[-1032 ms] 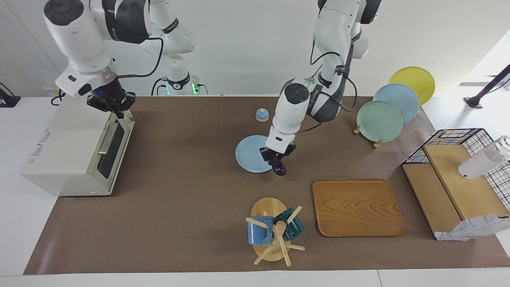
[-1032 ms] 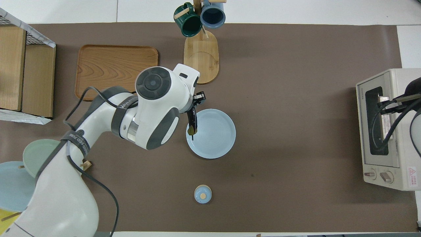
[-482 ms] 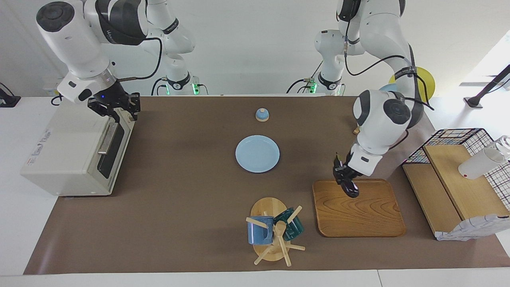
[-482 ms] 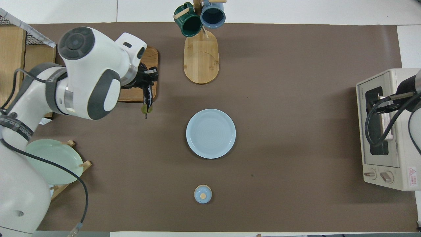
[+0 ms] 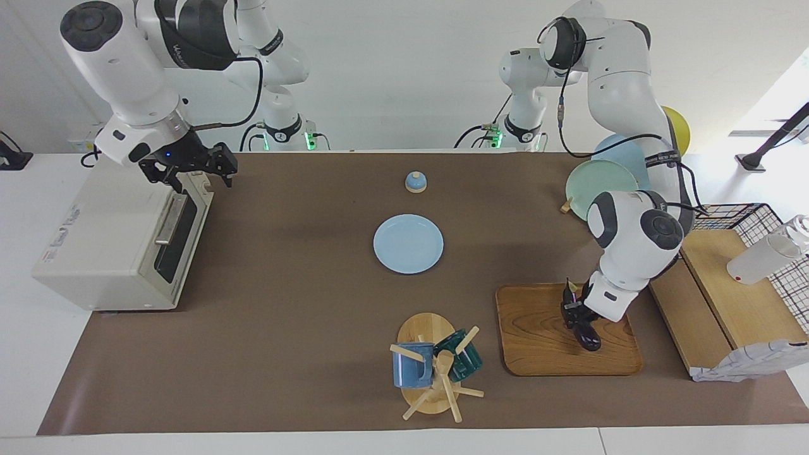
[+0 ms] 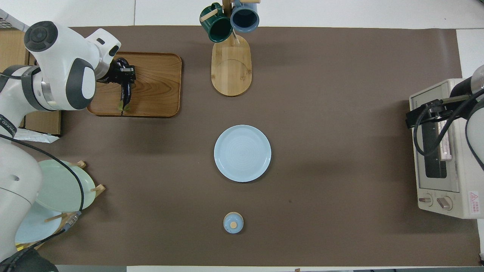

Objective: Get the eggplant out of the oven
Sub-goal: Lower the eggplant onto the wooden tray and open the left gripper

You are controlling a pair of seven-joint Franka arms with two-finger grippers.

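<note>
The eggplant [image 5: 588, 335] is dark purple and lies sideways in my left gripper [image 5: 578, 314], which is shut on it low over the wooden tray [image 5: 537, 341]. I cannot tell whether it touches the tray. In the overhead view the eggplant [image 6: 125, 94] shows over the tray [image 6: 159, 83] just below the left gripper [image 6: 123, 73]. The cream-white oven [image 5: 107, 240] stands at the right arm's end of the table with its door [image 5: 177, 234] shut. My right gripper [image 5: 201, 172] is open and empty just above the door's top edge; it also shows in the overhead view [image 6: 416, 115] beside the oven [image 6: 465, 177].
A light blue plate [image 5: 407, 243] lies mid-table. A small blue lid [image 5: 415, 182] lies nearer to the robots. A wooden mug tree [image 5: 436, 366] with two mugs stands beside the tray. A plate rack [image 5: 600, 180] and a wire basket with wooden boards [image 5: 727, 284] stand at the left arm's end.
My left arm carried the eggplant from over the blue plate to the wooden tray and lowered it. My right gripper shifted slightly off the oven door's top and opened wider.
</note>
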